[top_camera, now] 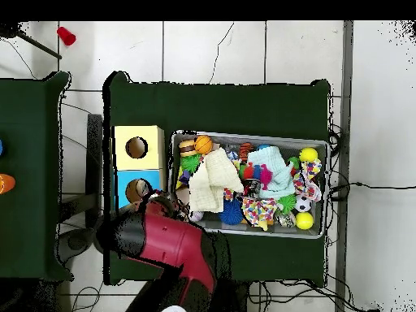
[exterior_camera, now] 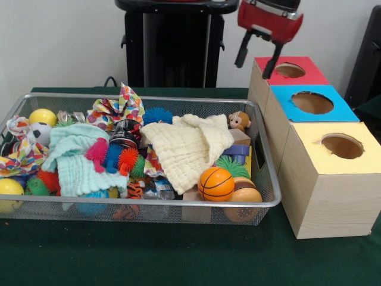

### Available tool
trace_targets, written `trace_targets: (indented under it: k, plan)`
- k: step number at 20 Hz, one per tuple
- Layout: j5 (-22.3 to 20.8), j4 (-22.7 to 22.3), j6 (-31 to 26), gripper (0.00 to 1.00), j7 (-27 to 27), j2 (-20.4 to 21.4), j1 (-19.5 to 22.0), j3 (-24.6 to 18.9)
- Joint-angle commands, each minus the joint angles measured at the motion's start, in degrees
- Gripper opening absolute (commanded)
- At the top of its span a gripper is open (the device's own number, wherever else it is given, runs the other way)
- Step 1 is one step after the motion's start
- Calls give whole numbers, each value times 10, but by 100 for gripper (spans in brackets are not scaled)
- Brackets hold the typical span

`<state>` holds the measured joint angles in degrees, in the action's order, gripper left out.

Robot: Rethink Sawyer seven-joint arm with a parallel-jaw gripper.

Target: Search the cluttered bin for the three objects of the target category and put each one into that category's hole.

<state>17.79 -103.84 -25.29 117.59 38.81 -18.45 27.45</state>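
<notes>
Front view: the red and black gripper (exterior_camera: 258,61) hangs above the far red-topped pale wooden box (exterior_camera: 297,76), black fingers (exterior_camera: 242,50) spread apart with nothing between them, tips to the left of the round hole (exterior_camera: 290,70). The blue-topped box (exterior_camera: 333,110) and the yellow-topped box (exterior_camera: 315,152) stand in a row in front of it, nearer the camera. The wide shallow silver wire-mesh bin (exterior_camera: 262,199) sits just left of the boxes on the green cloth table (exterior_camera: 178,256). It is packed with clutter: a cream waffle cloth (exterior_camera: 187,146), a mint cloth (exterior_camera: 74,158), an orange basketball-pattern ball (exterior_camera: 216,183), spiky rubber balls (exterior_camera: 113,156), a black-and-silver can (exterior_camera: 124,134). One crinkly clear plastic bottle (exterior_camera: 156,189) seems to lie low against the near wall, between the spiky balls and the orange ball, half buried; its long axis cannot be told. Other bottles are not clearly visible, likely under the cloths.

Overhead view: the arm covers the red-topped box, so only the blue and yellow tops show, left of the bin. The gripper itself is hidden there. The bottles are too small to pick out.

Key relation, as a judgement: from the claw the visible bottle lies down and sideways, across the bin's box-side wall, toward the bin's camera-side edge. The claw is empty beside the hole, so the next move is probably a reach back into the bin, possibly needing a cloth pushed aside.
</notes>
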Motion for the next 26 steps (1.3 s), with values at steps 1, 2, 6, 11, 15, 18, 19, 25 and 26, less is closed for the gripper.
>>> trace_targets:
  k: [1, 2, 6, 11, 15, 18, 19, 25, 26]
  plan:
    - [-61, -39, 46, 100, -14, -1, 64, -81]
    - [-67, -44, 60, 100, -13, -2, 72, -87]
    - [-97, -61, 133, 100, -1, -6, 115, -117]
    - [-117, -72, 140, 100, -7, 4, 186, -179]
    - [-137, -57, 117, 100, -21, 5, 225, -205]
    - [-154, -34, 108, 100, -32, -8, 255, -225]
    - [-158, -24, 102, 100, -36, -13, 264, -231]
    - [-183, 20, 86, 100, -40, -27, 297, -252]
    - [-189, 26, 85, 100, -44, -31, 305, -257]
